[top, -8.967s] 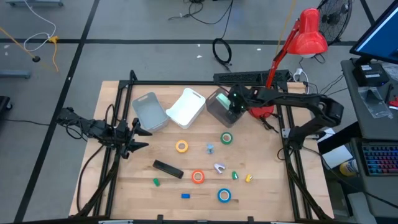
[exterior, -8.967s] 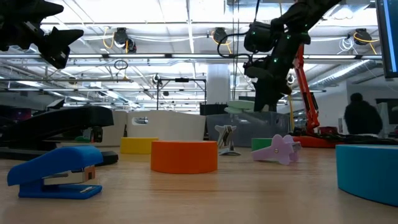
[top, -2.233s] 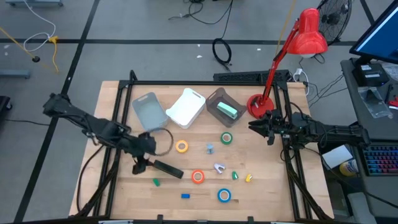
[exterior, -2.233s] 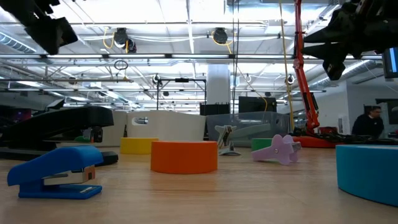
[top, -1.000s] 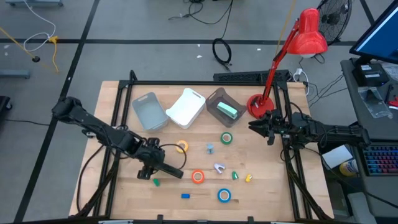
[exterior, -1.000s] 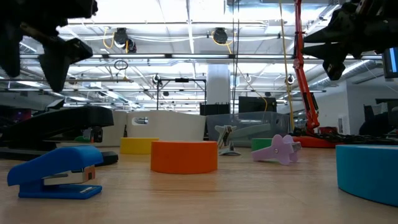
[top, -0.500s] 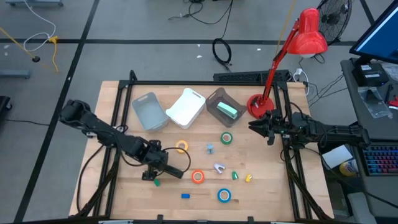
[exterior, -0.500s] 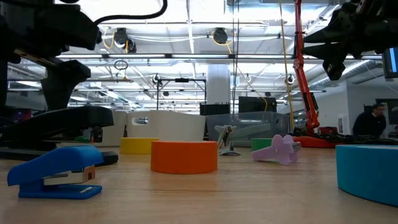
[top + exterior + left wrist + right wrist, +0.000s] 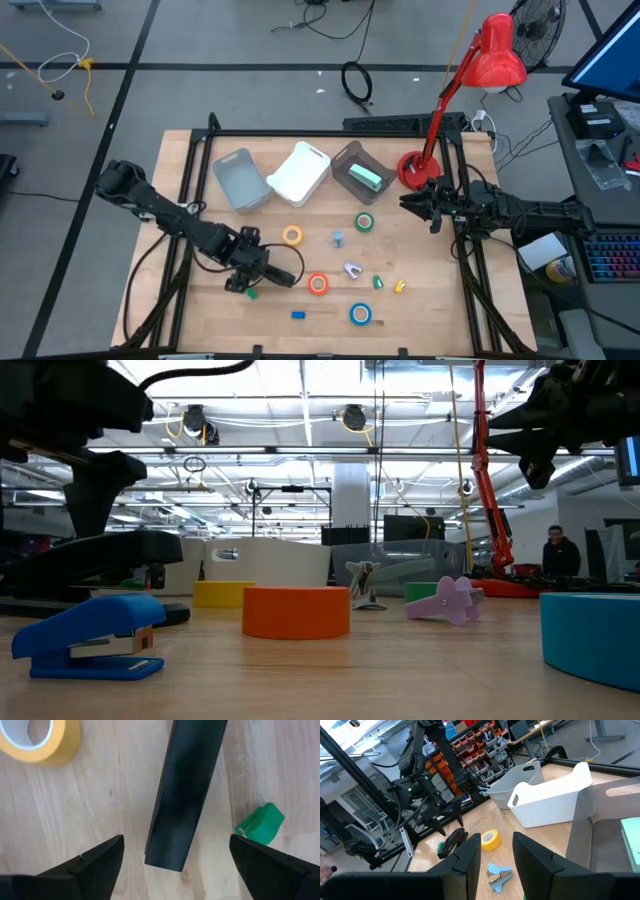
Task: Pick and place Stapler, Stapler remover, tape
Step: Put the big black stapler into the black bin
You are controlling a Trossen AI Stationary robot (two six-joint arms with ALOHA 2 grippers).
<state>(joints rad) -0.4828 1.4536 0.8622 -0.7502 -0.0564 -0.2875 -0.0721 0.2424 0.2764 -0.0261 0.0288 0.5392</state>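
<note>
The wooden desk [image 9: 420, 310] carries three bins along its far side: a grey bin [image 9: 240, 180] at left, a white bin [image 9: 300, 172] in the middle and a dark clear bin [image 9: 358, 172] at right, which holds a pale green item. A red lamp [image 9: 490, 55] stands at the far right corner.

The left arm reaches in from the left edge, and the left gripper [image 9: 252, 272] hangs low over the black stapler [image 9: 275, 272], which lies flat on the desk left of centre. In the left wrist view its fingers [image 9: 97, 862] are spread wide on either side of the stapler [image 9: 187, 790], apart from it, with nothing pinched. The right gripper [image 9: 412, 203] waits at the right edge of the desk, near the lamp base; its fingers [image 9: 470, 857] stand a little apart and hold nothing.

The yellow tape [image 9: 292, 236] lies just beyond the stapler, the green tape [image 9: 365, 222] right of centre, the orange tape [image 9: 318, 284] just right of the stapler, and the blue tape [image 9: 360, 315] at the near edge. The pale purple staple remover [image 9: 352, 269] sits between the orange tape and a green clip [image 9: 378, 283]. Another green clip [image 9: 251, 294] lies just beside the left gripper on its near side. A small blue stapler [image 9: 298, 315] lies near the front edge.
</note>
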